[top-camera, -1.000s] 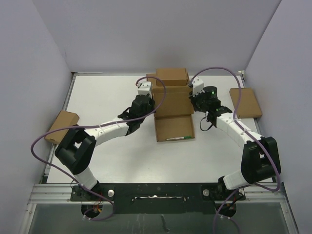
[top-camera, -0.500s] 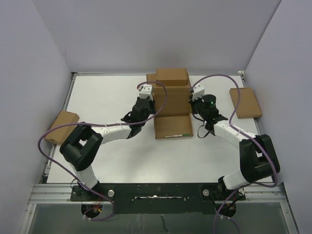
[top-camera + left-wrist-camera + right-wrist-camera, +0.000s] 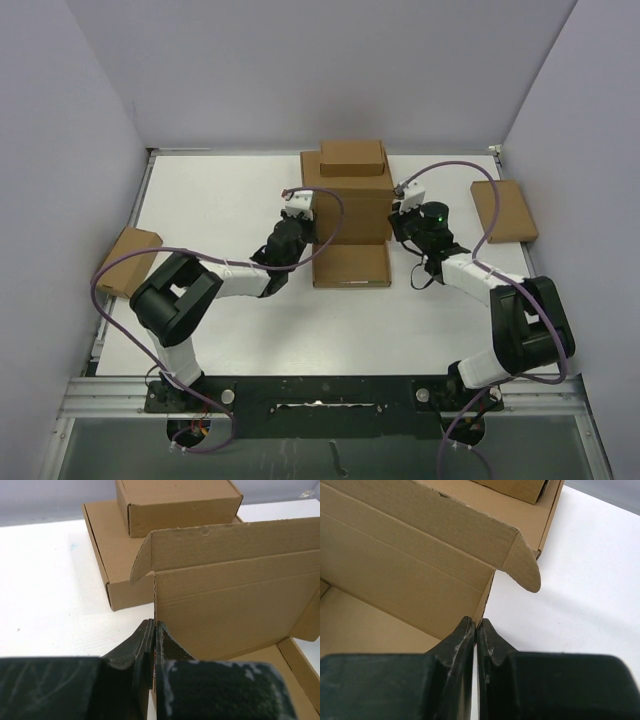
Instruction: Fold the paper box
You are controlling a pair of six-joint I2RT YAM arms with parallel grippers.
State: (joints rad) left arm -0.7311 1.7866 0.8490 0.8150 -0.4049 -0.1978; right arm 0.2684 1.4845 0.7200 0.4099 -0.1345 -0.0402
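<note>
The paper box (image 3: pixel 350 265) lies open at the table's middle, with its rear panel (image 3: pixel 350 212) raised and its tabs sticking out at the top corners. My left gripper (image 3: pixel 306 216) is shut on the left edge of that panel. In the left wrist view the gripper (image 3: pixel 154 628) pinches the cardboard edge of the box (image 3: pixel 230 605). My right gripper (image 3: pixel 400 214) is shut on the panel's right edge. In the right wrist view the gripper (image 3: pixel 477 625) pinches the thin edge of the box (image 3: pixel 395 565) below a rounded tab (image 3: pixel 526 570).
Right behind the paper box a wide brown box (image 3: pixel 312 166) carries a smaller one (image 3: pixel 352 157); both show in the left wrist view (image 3: pixel 107 555). Another flat box (image 3: pixel 503 210) lies at the right edge. A small box (image 3: pixel 127 260) hangs off the left edge.
Both grippers have come down a little, keeping hold of the panel's edges. The panel stands more upright and the box has squared up.
</note>
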